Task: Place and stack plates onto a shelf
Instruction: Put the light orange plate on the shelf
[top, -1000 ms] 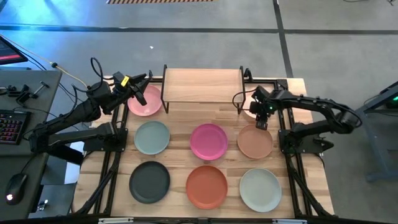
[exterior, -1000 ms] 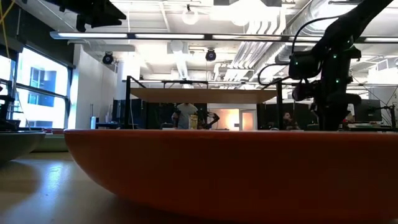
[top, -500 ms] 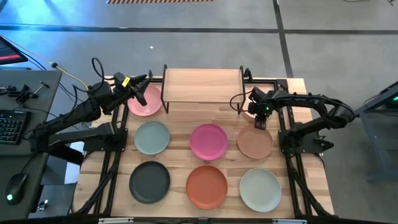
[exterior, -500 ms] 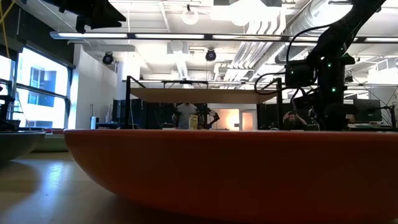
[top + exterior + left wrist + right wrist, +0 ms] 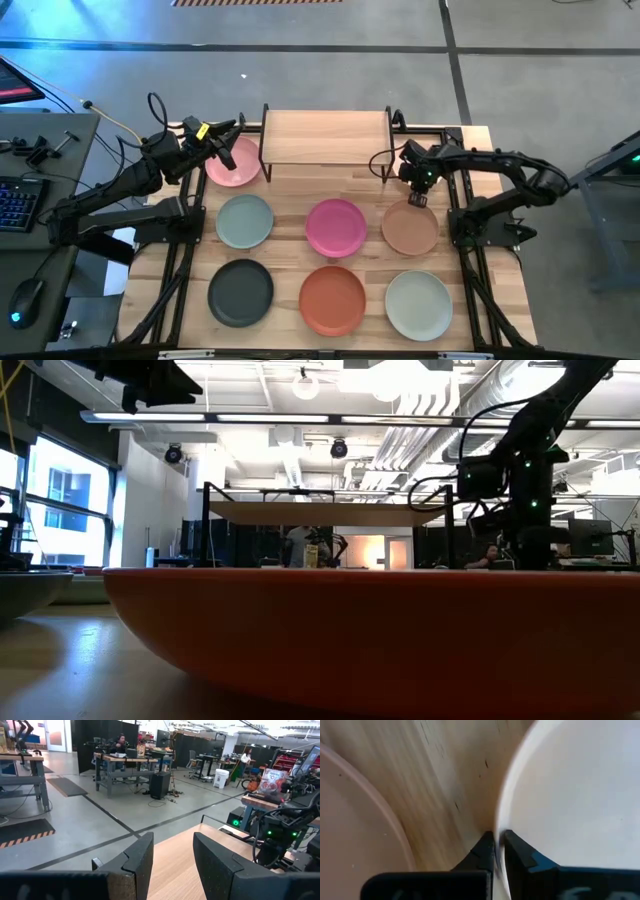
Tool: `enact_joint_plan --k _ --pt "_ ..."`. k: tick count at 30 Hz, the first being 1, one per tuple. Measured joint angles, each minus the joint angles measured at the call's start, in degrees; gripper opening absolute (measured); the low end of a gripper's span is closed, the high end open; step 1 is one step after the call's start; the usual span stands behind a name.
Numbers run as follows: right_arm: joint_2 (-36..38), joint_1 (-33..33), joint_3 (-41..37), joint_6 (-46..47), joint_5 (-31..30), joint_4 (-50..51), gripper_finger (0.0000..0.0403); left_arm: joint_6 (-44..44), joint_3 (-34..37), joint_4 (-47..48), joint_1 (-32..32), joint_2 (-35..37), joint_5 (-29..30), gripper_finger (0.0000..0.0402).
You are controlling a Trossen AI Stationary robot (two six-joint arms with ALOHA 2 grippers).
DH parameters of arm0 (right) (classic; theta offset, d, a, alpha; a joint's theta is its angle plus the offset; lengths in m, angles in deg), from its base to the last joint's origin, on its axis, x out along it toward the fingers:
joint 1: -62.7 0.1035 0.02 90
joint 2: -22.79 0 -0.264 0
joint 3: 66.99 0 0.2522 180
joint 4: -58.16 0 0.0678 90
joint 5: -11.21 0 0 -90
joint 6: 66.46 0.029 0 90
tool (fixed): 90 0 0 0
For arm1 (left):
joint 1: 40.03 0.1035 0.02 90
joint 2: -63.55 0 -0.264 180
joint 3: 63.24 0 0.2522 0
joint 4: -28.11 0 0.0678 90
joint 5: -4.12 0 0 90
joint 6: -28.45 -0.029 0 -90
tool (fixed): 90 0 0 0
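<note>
The shelf (image 5: 325, 137) stands at the table's far middle, with its top bare. Seven plates show on the table: pink (image 5: 232, 165), sage (image 5: 244, 221), magenta (image 5: 335, 227), peach-tan (image 5: 410, 228), charcoal (image 5: 240, 292), terracotta (image 5: 333, 299) and mint-white (image 5: 419, 305). The cream plate (image 5: 580, 795) lies right of the shelf, mostly under my right arm. My right gripper (image 5: 418, 186) is shut on it. My left gripper (image 5: 226, 150) hovers open above the pink plate, pointing toward the shelf. My right gripper pinches the cream plate's rim (image 5: 502, 820) on the side facing the peach-tan plate (image 5: 355, 820). One finger is inside the plate and one outside. The fingers come from above, pointing down. I cannot tell whether the plate is lifted off the tabletop.
The arms' black frames run along both table sides. A desk with a keyboard (image 5: 20, 200) stands off the table's left. People and benches show in the room beyond. Bare wood lies between the plate rows and in front of the shelf.
My right gripper has come down a little onto the cream plate's near rim and shifted slightly toward the shelf. The plates lie where they were.
</note>
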Motion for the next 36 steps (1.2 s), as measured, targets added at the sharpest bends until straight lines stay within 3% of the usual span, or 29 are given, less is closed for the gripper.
enact_joint_plan --k 16,36 --pt "0.68 -0.02 7.61 3.61 1.28 11.92 0.0001 -0.02 0.00 0.08 0.00 0.00 -0.02 0.0129" --pt "9.34 -0.02 14.44 7.63 4.89 20.09 0.0000 -0.12 0.00 0.15 0.00 0.01 -0.04 0.0129"
